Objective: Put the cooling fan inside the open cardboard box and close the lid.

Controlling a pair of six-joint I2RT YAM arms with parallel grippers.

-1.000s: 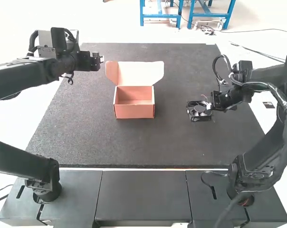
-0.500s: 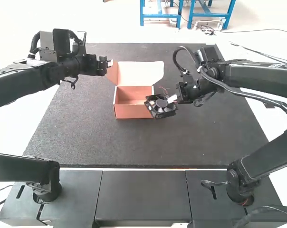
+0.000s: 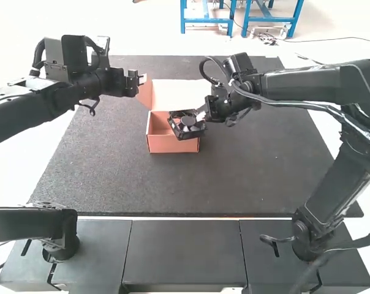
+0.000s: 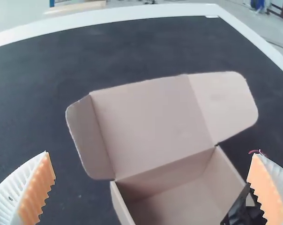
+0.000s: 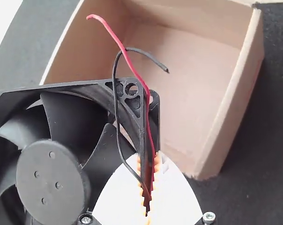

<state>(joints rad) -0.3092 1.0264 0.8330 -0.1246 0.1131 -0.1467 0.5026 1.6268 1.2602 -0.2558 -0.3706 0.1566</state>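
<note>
A black square cooling fan (image 3: pixel 186 124) hangs tilted over the right part of the open cardboard box (image 3: pixel 171 139), with my right gripper (image 3: pixel 204 114) shut on its edge. In the right wrist view the fan (image 5: pixel 62 154) is close up, its red and black wires (image 5: pixel 132 84) running up past the white finger (image 5: pixel 151 197), with the box's inside (image 5: pixel 179 70) behind. The lid (image 3: pixel 173 94) stands up at the back. My left gripper (image 3: pixel 137 82) is open beside the lid's left rear corner, its orange-padded fingers (image 4: pixel 31 192) wide apart facing the lid (image 4: pixel 165 122).
The box stands on a black rubber mat (image 3: pixel 111 159) that covers the table, with bare mat on every side of it. A white table surface borders the mat at left and right.
My right arm has carried the fan leftward from the mat at the right to above the box. The left gripper has shifted slightly closer to the lid.
</note>
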